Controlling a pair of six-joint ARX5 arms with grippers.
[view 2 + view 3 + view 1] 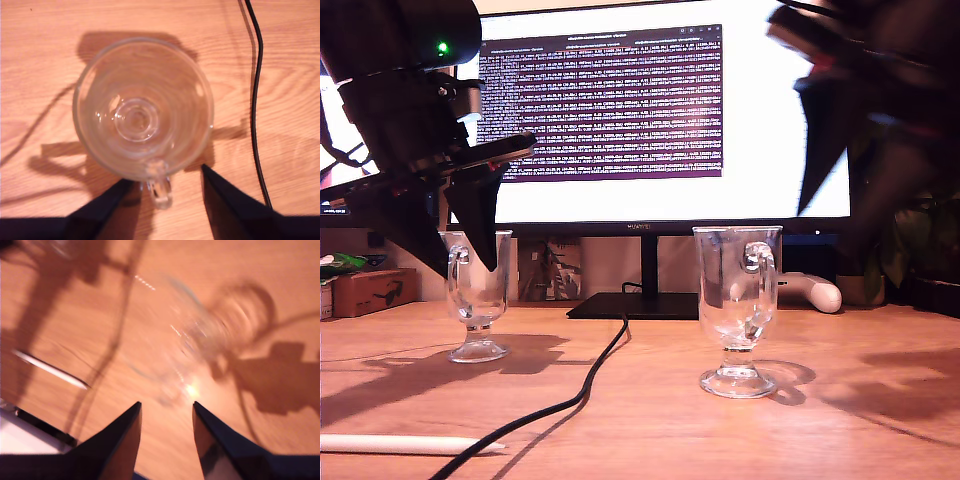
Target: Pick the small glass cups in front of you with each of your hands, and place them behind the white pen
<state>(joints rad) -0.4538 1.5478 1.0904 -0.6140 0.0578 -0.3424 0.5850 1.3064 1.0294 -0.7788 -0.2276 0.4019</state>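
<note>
Monitor (620, 110) at the back, terminal text on screen, stand base on the wooden desk (650, 430). Black cable (582, 392) snakes forward from the base. Cardboard box (370, 290) at exterior view's left, white game controller (810, 292) at its right.

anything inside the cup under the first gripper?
Nothing: the glass cup looks empty, with its own base showing through. My first gripper is open beside the handle. The desk beneath its foot shows through the glass.

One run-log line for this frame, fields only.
first gripper: open, over left-side cup | second gripper: open, approaching other cup, blurred | cups: on desk | white pen: foreground
</note>
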